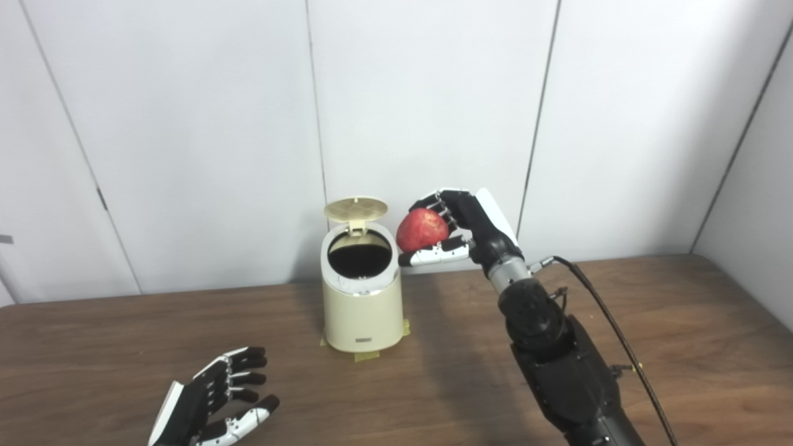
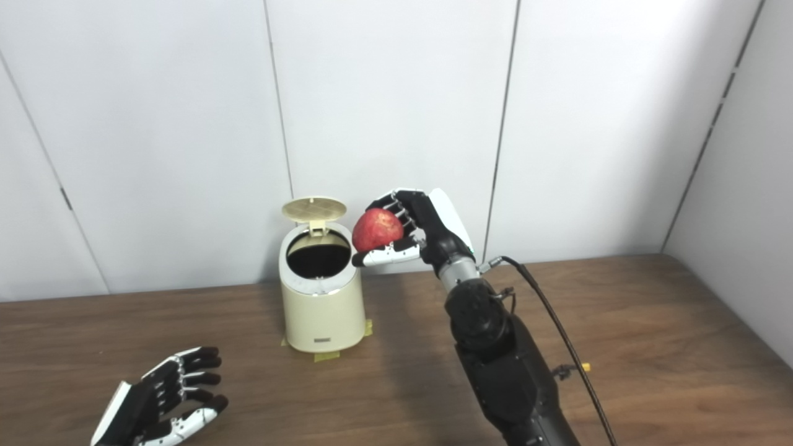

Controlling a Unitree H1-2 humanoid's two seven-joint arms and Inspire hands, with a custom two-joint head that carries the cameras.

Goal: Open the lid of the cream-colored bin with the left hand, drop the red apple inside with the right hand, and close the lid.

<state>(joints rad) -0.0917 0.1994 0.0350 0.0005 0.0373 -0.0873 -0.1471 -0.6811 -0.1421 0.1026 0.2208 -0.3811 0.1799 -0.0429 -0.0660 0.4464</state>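
Note:
The cream-colored bin [image 1: 362, 310] stands on the brown table toward the back centre, taped down at its base. Its round lid [image 1: 356, 210] stands open and upright at the back, and the dark opening [image 1: 359, 257] shows. My right hand [image 1: 461, 229] is shut on the red apple [image 1: 422, 230] and holds it in the air just right of the bin's rim, at lid height. My left hand [image 1: 214, 399] is open and empty, low over the table at the front left, well apart from the bin.
The wooden table [image 1: 681, 347] spreads to both sides of the bin. White wall panels [image 1: 433, 93] stand close behind it. A black cable [image 1: 613, 334] runs along my right forearm.

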